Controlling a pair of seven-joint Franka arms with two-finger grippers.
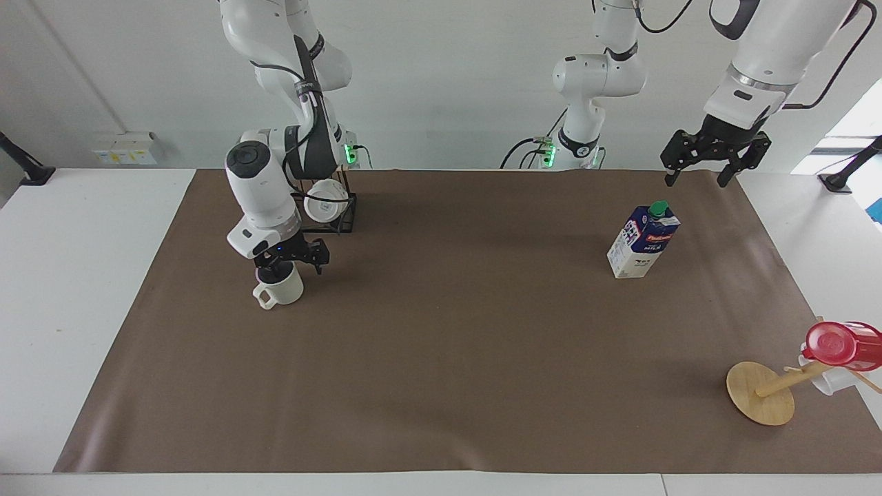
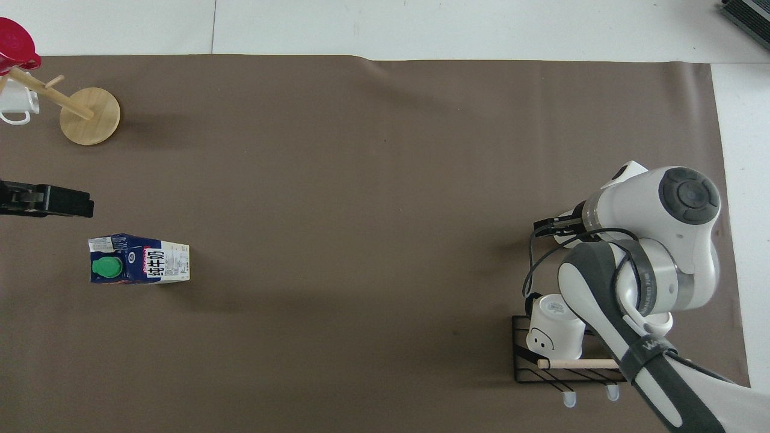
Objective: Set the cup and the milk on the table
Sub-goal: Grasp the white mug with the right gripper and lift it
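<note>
Brown sheet covers the white worktop. Right tool is down at the cup, fingers spread, one dipping into its mouth, not clamped. Cup stands upright on the sheet, just beside the black mug rack, toward the right arm's end. Milk stands upright toward the left arm's end. Left tool waits open, raised above the sheet's edge near the milk.
</note>
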